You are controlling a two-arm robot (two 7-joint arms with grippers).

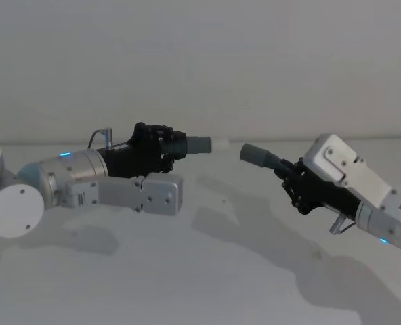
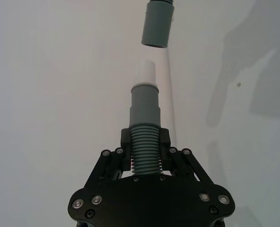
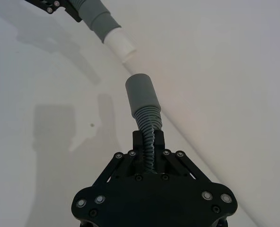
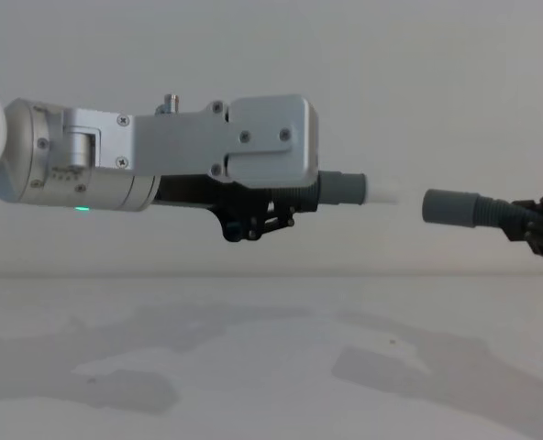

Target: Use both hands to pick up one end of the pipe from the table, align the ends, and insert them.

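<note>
- The left pincer (image 1: 168, 150) pinches the ribbed part of its pipe piece (image 2: 144, 124), leaving the white spigot (image 2: 144, 73) free and pointing forward.
- The right pincer (image 1: 292, 177) pinches the other piece by its ribs, so the grey socket (image 1: 258, 154) is clear to receive the spigot.
- Both pieces hang above the desk (image 1: 207, 271), tips facing each other with a small gap between.
- In the chest view they look nearly level; in the head view the socket sits slightly angled, so alignment probably needs trimming before the push.
</note>
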